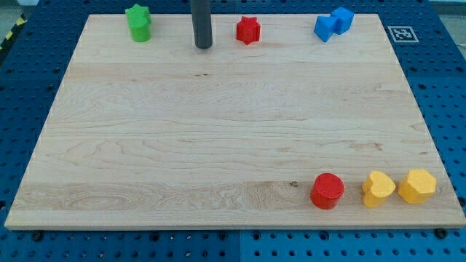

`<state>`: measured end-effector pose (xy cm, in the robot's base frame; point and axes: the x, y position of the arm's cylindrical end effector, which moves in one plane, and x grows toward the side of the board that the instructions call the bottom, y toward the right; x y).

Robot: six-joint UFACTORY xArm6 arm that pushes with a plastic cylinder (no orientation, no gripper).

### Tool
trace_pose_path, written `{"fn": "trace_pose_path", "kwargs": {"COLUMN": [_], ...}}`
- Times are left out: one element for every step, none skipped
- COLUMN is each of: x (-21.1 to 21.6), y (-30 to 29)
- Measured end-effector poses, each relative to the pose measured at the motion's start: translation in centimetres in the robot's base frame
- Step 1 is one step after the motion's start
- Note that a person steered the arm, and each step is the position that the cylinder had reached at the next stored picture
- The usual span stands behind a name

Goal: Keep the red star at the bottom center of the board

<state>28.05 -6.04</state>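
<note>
The red star (248, 30) lies near the view's top edge of the wooden board (218, 131), a little right of centre. My tip (203, 46) stands on the board just left of the red star, with a gap between them. The rod rises out of the view's top. A green star-like block (138, 22) sits further left along the view's top edge, left of my tip.
A blue block (333, 23) lies at the view's top right. At the view's bottom right stand a red cylinder (327, 191), a yellow block (378, 188) and a yellow hexagon-like block (417, 185). A marker tag (400, 33) sits off the board's top right corner.
</note>
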Motion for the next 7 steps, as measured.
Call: {"fn": "trace_pose_path", "kwargs": {"x": [-1.0,-7.1,-8.8,-8.8,-8.8,-8.8,-8.6], "y": [0.0,0.1,4.4,12.0,12.1,11.1,9.5]}}
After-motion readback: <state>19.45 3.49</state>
